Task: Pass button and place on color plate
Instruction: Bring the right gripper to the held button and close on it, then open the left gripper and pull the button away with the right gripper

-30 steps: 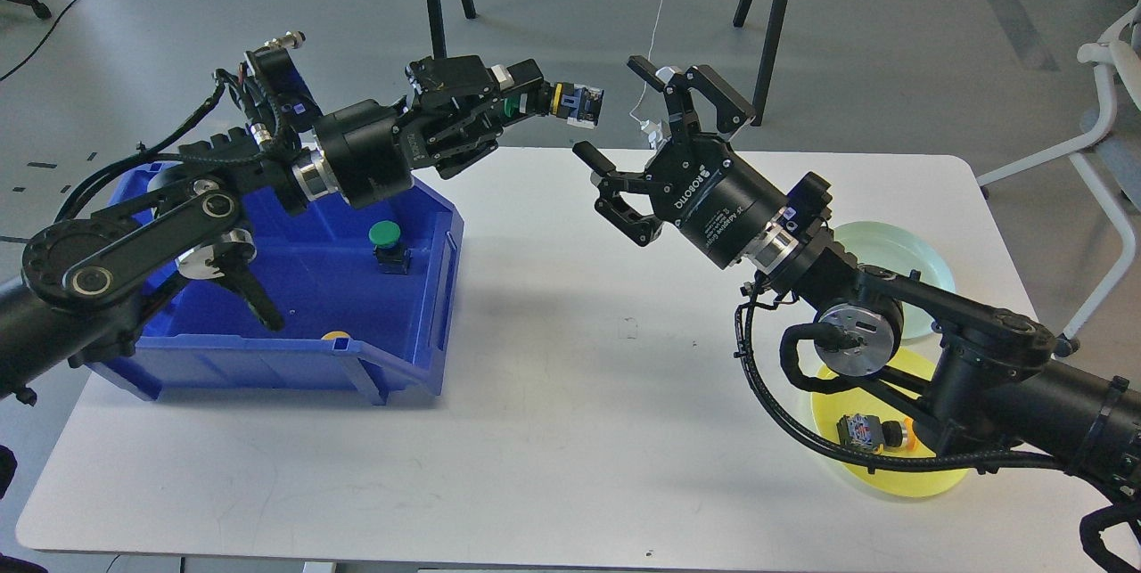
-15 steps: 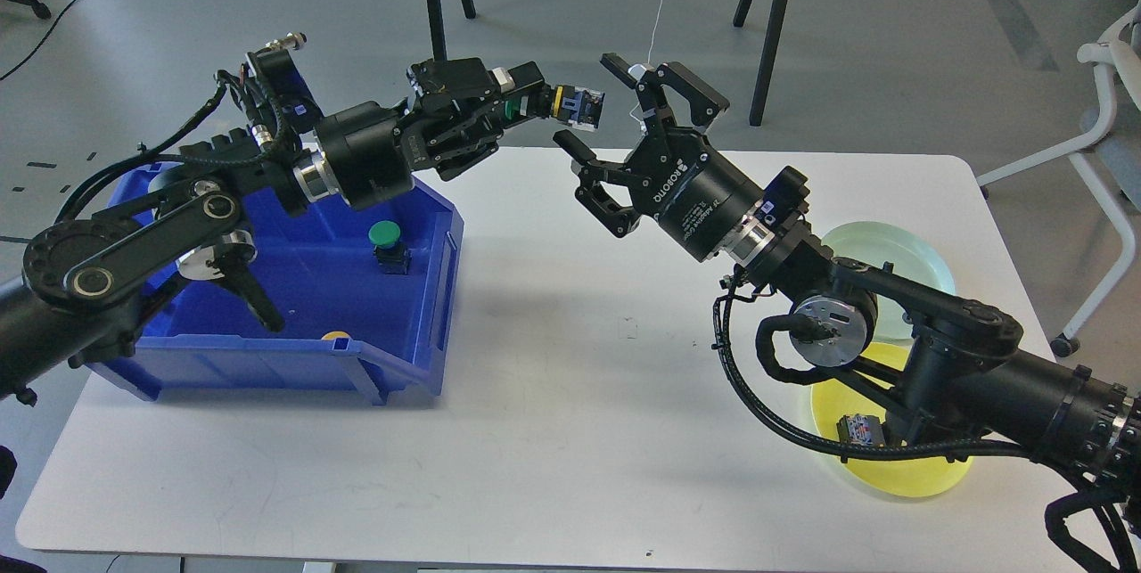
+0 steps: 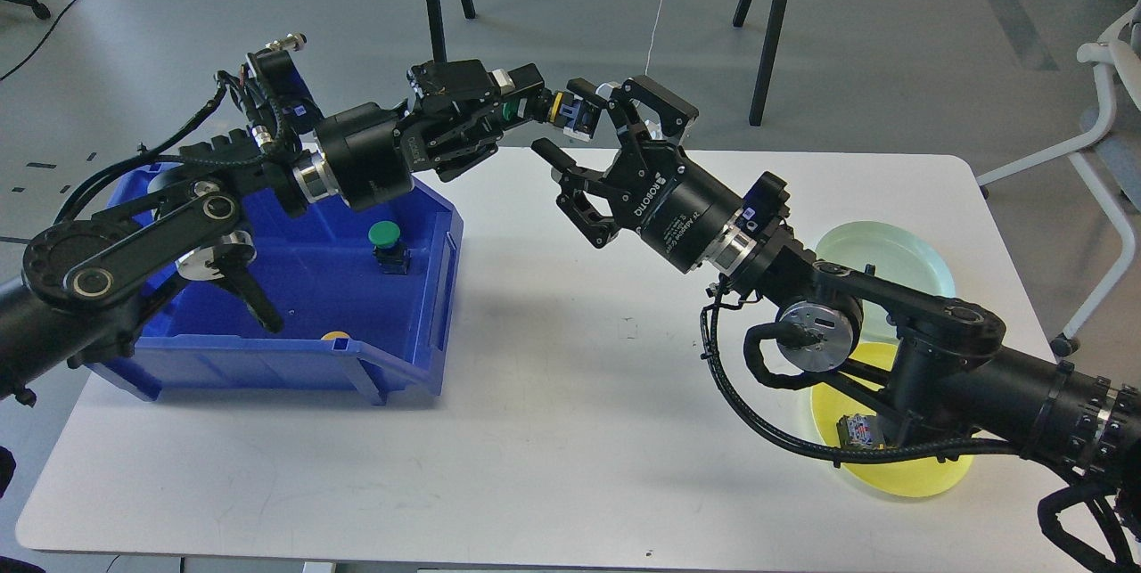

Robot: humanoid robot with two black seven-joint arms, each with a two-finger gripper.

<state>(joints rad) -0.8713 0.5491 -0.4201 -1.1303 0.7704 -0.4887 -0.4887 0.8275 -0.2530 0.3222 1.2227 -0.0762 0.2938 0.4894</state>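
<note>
Moved leftward and slightly down since the earlier frames: the right gripper (image 3: 579, 138), fingers spread wide, now bracketing the free end of the push button (image 3: 570, 112) near top centre, one finger above it and one below; contact hard to judge from this angle, possibly just short of touching. Unchanged at upper centre-left: the left gripper (image 3: 521, 102), clamped on the button's green-and-yellow body and holding it in the air above the table's far edge. Shifted too: the right arm's elbow, further toward frame centre, uncovering more of the pale green plate (image 3: 900, 257) at right and hiding part of the yellow plate (image 3: 900, 470) at lower right, where a small switch block (image 3: 858, 431) lies. At left, a blue bin (image 3: 357, 359) with a green-capped button (image 3: 386, 241) inside. Underneath all, a white table (image 3: 553, 377); beyond it, grey floor (image 3: 891, 38), black stand legs (image 3: 775, 20) at top, and a white chair (image 3: 1110, 110) at the right edge.
</note>
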